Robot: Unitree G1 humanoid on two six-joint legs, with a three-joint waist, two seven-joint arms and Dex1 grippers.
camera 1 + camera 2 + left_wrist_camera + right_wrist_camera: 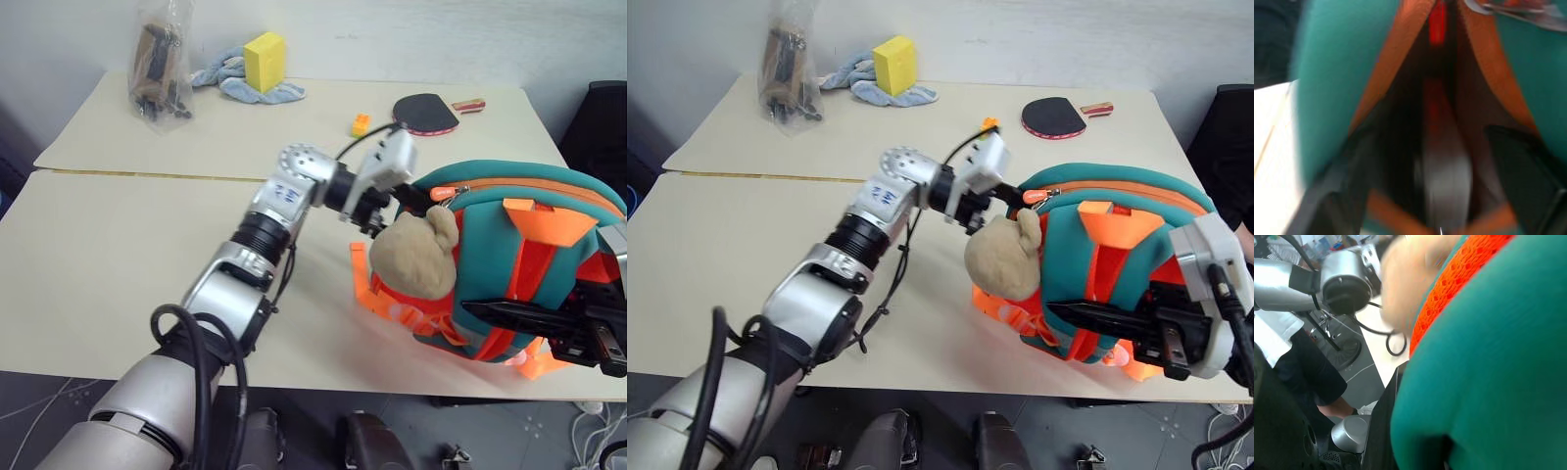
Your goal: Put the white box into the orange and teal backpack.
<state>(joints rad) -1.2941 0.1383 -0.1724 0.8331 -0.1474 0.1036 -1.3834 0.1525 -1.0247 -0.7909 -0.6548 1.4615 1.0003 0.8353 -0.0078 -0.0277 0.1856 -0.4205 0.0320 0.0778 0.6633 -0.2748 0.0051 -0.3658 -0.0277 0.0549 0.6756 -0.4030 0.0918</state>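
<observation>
A pale bench (118, 255) made of two tops pushed together stands against a white wall. On its near right side lies the orange and teal backpack (490, 245), a tan teddy bear (416, 257) hanging at its left end and orange straps (534, 230) across its side.

The left claw (392, 201) reaches in from the left to the backpack's far left end, right at the zip. In the left wrist view its two dark fingers (1520, 161) stand spread apart on either side of the zip opening, with nothing between them; down inside the dark opening something pale and blurred shows, but I cannot tell whether it is the white box.

The right claw (1068, 313) lies across the near side of the backpack, its black fingers clenched together and pointing left along the teal fabric beside a strap. Whether it pinches any fabric I cannot tell.

At the far side of the bench sit a yellow sponge (265, 61) on a blue-grey cloth (240, 83), a clear plastic bag (162, 64) of dark items to their left, a small orange block (361, 124), and a black table-tennis paddle (426, 113) to the right.
</observation>
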